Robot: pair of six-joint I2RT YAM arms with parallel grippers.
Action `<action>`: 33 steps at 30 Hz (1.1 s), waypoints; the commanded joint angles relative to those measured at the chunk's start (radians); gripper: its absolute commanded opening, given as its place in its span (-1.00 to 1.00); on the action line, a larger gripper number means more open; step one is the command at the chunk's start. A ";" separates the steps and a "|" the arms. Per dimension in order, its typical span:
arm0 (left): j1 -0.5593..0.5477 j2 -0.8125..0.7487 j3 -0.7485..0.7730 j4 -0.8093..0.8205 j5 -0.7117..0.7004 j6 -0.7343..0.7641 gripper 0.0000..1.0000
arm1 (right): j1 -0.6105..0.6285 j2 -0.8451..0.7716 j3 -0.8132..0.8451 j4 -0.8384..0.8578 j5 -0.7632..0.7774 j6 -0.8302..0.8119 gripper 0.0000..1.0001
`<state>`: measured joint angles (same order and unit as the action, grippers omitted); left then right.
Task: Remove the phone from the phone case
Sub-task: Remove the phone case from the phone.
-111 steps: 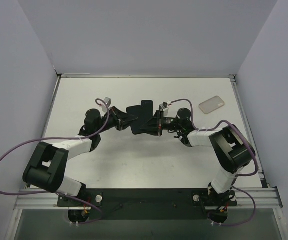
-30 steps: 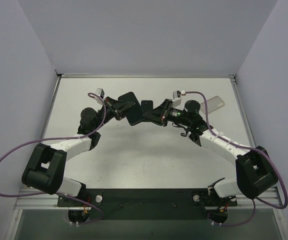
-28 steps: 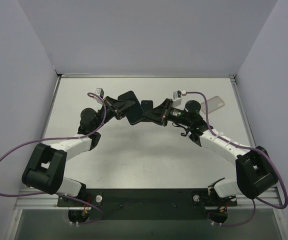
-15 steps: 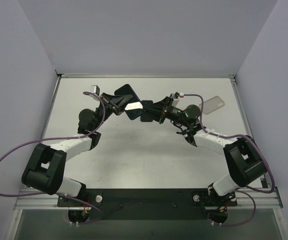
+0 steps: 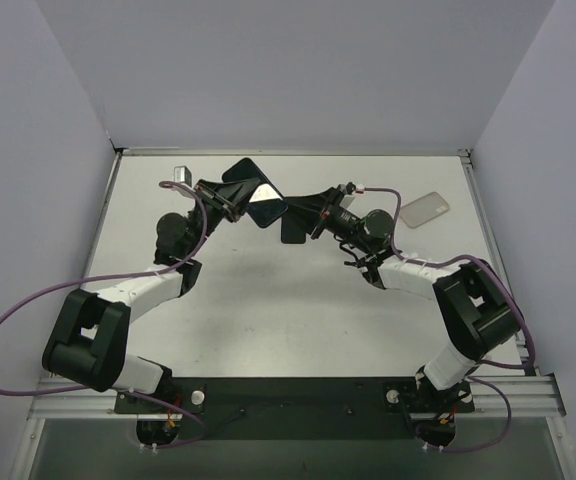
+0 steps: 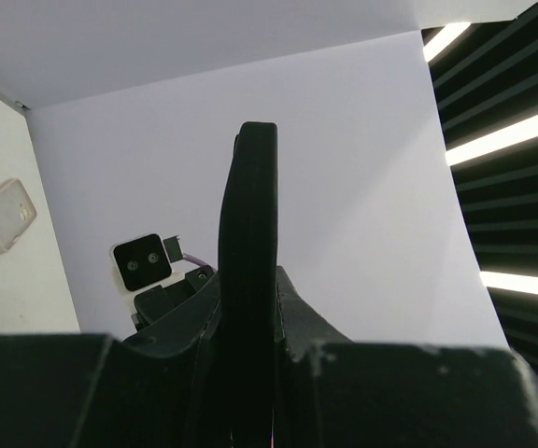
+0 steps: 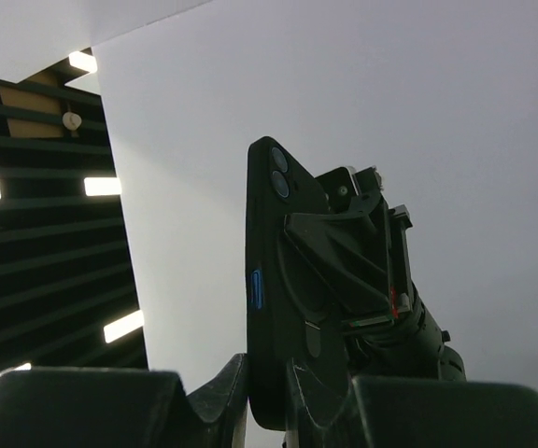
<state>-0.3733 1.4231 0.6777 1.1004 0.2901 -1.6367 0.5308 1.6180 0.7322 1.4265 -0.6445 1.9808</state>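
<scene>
- Top view: both hands are raised above the worktop [image 5: 268, 330] and face each other at its far middle. Judge this as a pull-apart grip, with both hands on the same piece.
- Top view: the left hand [image 5: 230, 193] is clamped on a dark flat slab, probably the phone case [image 5: 248, 185]. One face of the slab catches light as a pale glossy patch.
- Top view: the right hand [image 5: 310, 213] grips the same slab; a second slab, matte and dark, lies on the worktop. The right fingers meet the held slab at a corner. You cannot tell whether phone and case are fully apart.
- Top view: a clear spare case [image 5: 423, 208] with rounded corners lies flat at the far right, well apart from the hands.
- Left wrist view: the case stands edge-on and upright between narrow, closed fingers. Its rim is thick, rounded and smooth.
- Right wrist view: the phone is pinched at its lower end and stands upright. Two round lenses [image 7: 278, 177] sit near the top corner and a blue side key [image 7: 257, 287] at mid-edge. These features support the identification. Bare or cased cannot be told.
</scene>
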 commanded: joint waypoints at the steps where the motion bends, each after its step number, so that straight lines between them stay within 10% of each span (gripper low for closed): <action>1: -0.035 -0.090 0.115 0.375 0.006 -0.087 -1.00 | 0.032 0.045 0.053 0.239 0.094 0.263 -1.00; 33: -0.058 -0.122 0.221 0.566 -0.178 -0.209 -1.00 | 0.129 0.197 0.323 0.241 0.184 0.291 -1.00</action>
<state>-0.3733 1.3907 0.7860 1.1244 0.0044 -1.7485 0.6144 1.7618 1.0538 1.4475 -0.4076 2.0422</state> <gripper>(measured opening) 0.237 0.141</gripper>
